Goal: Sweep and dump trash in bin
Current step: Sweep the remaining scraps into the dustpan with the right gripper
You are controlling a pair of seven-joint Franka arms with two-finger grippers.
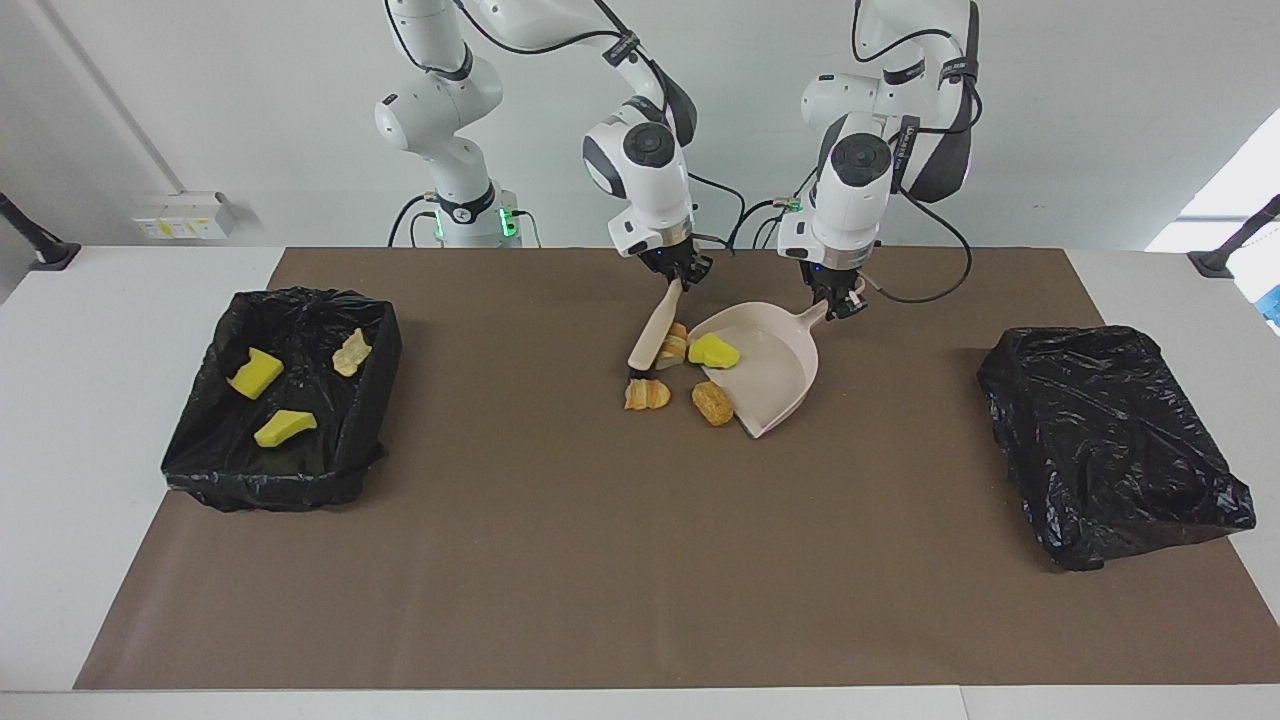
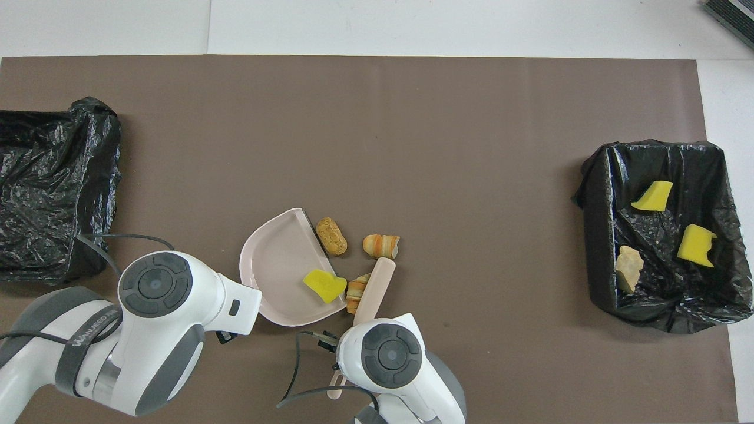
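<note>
From my seat the trash is spongy yellow wedges and crusty tan-orange pastry lumps. One yellow chunk (image 1: 714, 351) sits on the lip of the smooth pale pink plastic dustpan (image 1: 770, 375), a striped pastry bit (image 1: 676, 346) wedged between it and the brush (image 1: 652, 338). Another striped piece (image 1: 647, 394) lies by the bristles, and a knobbly orange roll (image 1: 712, 403) just beside the pan's edge. Three more bits are in the crinkly black-bag-lined bin (image 1: 190, 450) at the right arm's end. Right gripper (image 1: 684, 275) is clamped on the brush handle, left gripper (image 1: 841, 302) clamped on the dustpan handle.
</note>
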